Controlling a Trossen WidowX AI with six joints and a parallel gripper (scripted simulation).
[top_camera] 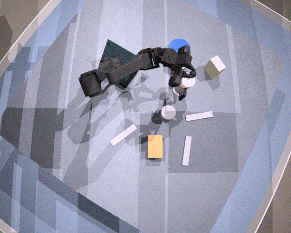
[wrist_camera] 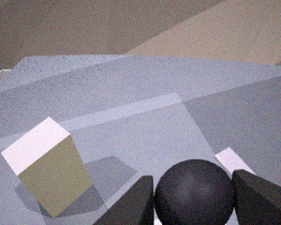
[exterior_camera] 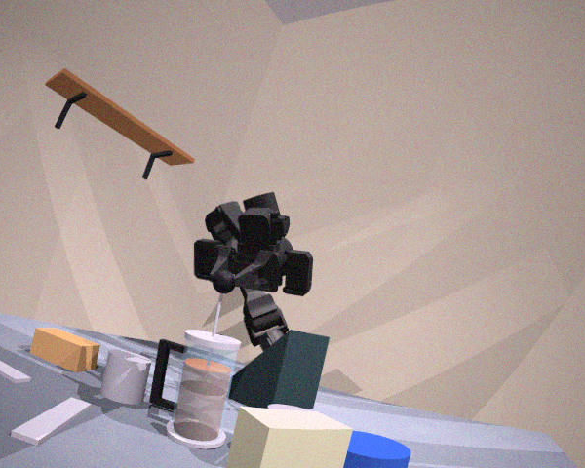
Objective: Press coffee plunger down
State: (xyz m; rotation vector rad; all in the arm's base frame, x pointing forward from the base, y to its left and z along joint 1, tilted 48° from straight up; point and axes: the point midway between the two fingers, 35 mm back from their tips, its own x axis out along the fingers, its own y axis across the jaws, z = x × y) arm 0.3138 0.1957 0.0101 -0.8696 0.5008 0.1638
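PLUNGER PRESS: KNOB SECURED, ROD RAISED

Counter (top_camera: pixel 203 188) (exterior_camera: pixel 383 410) (wrist_camera: pixel 131 108): supports all loose items. Arm (top_camera: pixel 130 67) (exterior_camera: pixel 263 314): reaches above the coffee press (top_camera: pixel 177 90) (exterior_camera: pixel 199 410), which stands on its base, just beside the white cup (top_camera: pixel 168 112) (exterior_camera: pixel 125 376).

Pincer (top_camera: pixel 191 73) (exterior_camera: pixel 223 278) (wrist_camera: pixel 193 183): closed on the black knob (top_camera: pixel 193 73) (exterior_camera: pixel 223 282) (wrist_camera: pixel 194 199), one finger on each side. Lid (top_camera: pixel 188 81) (exterior_camera: pixel 212 339): directly below the knob along the press's long axis. Rod (exterior_camera: pixel 216 314): exposed above the lid, in line with the body (this alignment governs the stroke). Orange filter disc (exterior_camera: pixel 207 366): high in the glass; the downstroke appears to be under way.

Next step, as judged: keep pushing along the rod's axis; sideways load could tip the press. Release at full depth. Markings: no legible label or brand.
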